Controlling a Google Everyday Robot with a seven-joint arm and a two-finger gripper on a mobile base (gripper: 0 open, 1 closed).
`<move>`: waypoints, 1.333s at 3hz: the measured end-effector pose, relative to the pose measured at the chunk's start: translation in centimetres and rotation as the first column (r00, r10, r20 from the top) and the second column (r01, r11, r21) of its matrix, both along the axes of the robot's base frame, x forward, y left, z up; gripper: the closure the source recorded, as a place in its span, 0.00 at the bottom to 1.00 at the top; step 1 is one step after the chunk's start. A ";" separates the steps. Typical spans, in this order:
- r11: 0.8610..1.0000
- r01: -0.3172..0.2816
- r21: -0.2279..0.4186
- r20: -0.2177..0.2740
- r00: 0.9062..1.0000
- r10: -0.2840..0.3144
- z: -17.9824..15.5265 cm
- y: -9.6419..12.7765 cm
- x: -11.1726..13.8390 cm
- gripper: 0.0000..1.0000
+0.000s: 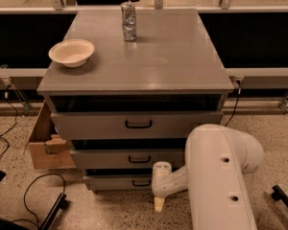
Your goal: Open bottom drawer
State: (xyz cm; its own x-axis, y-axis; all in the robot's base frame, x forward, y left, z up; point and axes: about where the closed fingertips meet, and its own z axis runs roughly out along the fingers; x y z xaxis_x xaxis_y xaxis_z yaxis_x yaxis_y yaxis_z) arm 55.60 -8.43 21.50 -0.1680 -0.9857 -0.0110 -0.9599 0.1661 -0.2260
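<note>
The bottom drawer (113, 182) is the lowest, slimmest grey front of the cabinet, with a small black loop handle (141, 182). It sits about flush with the drawers above. My gripper (159, 204) hangs at the end of the white arm, just right of and below the handle, pointing down at the floor. It does not touch the handle. The middle drawer (129, 158) and the top drawer (134, 124) are above it.
A cream bowl (71, 52) and a crumpled can (129, 21) stand on the cabinet top (173, 56). A cardboard box (45, 145) is left of the cabinet. Black cables (36, 195) lie on the speckled floor. My white arm (221, 176) fills the lower right.
</note>
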 end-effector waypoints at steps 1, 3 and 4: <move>1.000 0.004 0.013 0.012 1.000 -0.004 -1.7 -0.2 2.4 0.00; 0.998 0.027 0.060 -0.002 1.000 -0.027 -4.3 -0.4 4.9 0.15; 0.997 0.045 0.066 -0.028 0.999 -0.043 -4.6 -0.8 4.0 0.39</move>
State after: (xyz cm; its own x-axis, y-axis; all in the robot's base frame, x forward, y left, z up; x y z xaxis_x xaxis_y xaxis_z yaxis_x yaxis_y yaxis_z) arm 59.56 -9.23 16.94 -0.2126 -0.9746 -0.0708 -0.9568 0.2224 -0.1874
